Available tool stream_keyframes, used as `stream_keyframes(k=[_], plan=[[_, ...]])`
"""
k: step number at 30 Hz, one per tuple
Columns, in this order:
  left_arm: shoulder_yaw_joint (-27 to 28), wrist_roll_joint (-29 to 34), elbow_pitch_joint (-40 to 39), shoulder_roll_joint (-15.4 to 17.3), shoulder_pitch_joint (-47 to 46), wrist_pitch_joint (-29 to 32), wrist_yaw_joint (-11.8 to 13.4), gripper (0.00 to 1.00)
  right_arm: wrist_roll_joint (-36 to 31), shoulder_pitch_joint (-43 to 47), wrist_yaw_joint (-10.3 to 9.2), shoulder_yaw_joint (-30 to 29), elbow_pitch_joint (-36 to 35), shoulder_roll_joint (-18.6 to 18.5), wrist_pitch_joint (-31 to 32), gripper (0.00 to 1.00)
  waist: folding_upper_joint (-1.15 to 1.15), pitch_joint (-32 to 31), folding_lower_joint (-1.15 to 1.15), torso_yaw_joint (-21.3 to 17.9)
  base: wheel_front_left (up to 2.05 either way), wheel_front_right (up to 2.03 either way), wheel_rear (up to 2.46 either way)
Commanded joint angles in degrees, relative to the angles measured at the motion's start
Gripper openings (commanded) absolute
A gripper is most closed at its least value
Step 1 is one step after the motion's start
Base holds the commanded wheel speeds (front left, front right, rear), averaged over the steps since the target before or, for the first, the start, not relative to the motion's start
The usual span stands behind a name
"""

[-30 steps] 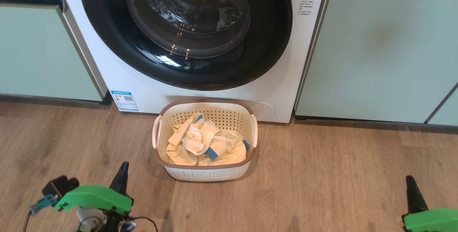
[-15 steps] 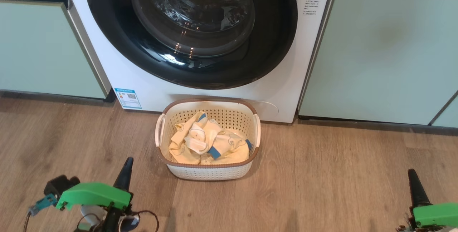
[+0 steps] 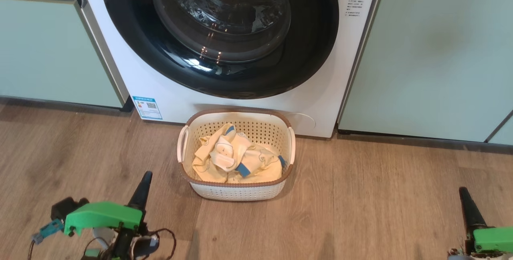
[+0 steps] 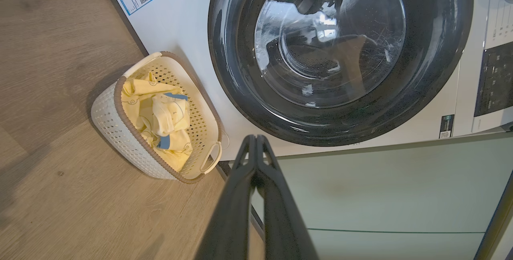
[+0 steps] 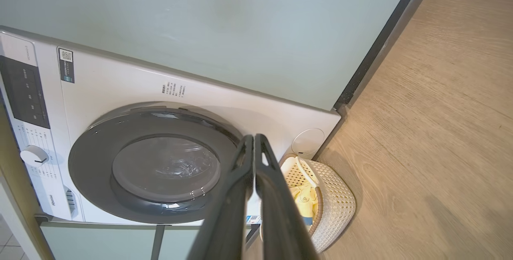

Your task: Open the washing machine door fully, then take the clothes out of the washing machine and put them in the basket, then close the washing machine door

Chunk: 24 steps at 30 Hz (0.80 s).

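Basket [image 3: 236,192] with clothes [image 3: 236,158] — ahead of left gripper [image 3: 146,178] and right gripper [image 3: 465,194], apart.

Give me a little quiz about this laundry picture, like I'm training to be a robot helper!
1. True or false: the washing machine door is shut.
2. Where are the clothes? A) hanging on the door B) in the basket C) gripped by an end effector
3. Fill the gap: the left end effector and the right end effector are both ____, holding nothing.

Key: 1 true; 2 B; 3 shut.
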Motion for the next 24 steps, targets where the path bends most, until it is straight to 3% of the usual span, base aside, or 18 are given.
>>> stream_keyframes(k=[1, 24], plan=[[1.7, -1.9, -2.5, 0.4, -1.8, 0.5, -0.1, 0.00, 2.1, -3.6, 0.15, 0.4, -2.6, -0.1, 0.8, 0.00, 0.00, 0.0, 0.00, 0.1, 0.00, 0.00, 0.00], [2.9, -14.0, -5.9, -1.3, -1.4, 4.2, -0.1, 0.00, 15.5, -4.3, 0.18, -0.8, -4.6, -0.1, 4.5, 0.00, 0.00, 0.4, 0.00, 1.4, 0.00, 0.00, 0.00]])
